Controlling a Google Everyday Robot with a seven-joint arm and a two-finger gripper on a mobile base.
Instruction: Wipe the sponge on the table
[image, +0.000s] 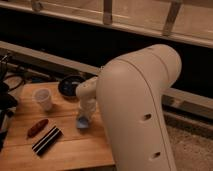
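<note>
Gripper holding sponge, mid table.

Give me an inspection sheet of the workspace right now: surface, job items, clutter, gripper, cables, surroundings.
Surface: wooden table, plank strips visible; its right part is hidden by the white arm.
Job's things: blue-grey sponge held in the gripper.
Clutter: white cup upright at back left; black dish behind it to the right; reddish-brown sausage-shaped thing and striped bar at front left, both apart from the sponge.
Grippers: gripper pointing down, holding the sponge.
Cables: dark cables beyond the table's back left corner.
Surroundings: rail posts and dark wall behind; speckled floor at right.
</note>
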